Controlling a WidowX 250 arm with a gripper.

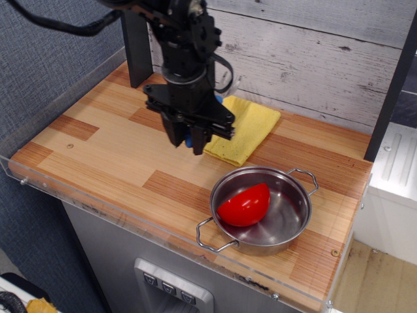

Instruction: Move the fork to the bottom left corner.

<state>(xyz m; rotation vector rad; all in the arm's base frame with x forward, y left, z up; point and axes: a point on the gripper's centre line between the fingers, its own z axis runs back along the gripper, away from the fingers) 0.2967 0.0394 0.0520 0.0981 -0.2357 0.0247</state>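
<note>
My gripper point(188, 143) hangs from the black arm over the middle of the table, just left of the yellow cloth point(251, 127). Its fingers are closed on the fork point(189, 138), of which a bit of blue handle shows between them. The tines show past the right side of the gripper. The fingertips hang a little above the wood. The bottom left corner point(29, 162) of the striped wood tabletop, edged by a clear acrylic rim, lies well to the left and nearer the front than the gripper.
A steel pot point(296, 215) with two handles stands at the front right and holds a red bowl-like object point(244, 205). A black post point(137, 45) stands at the back left. A grey plank wall runs behind the table.
</note>
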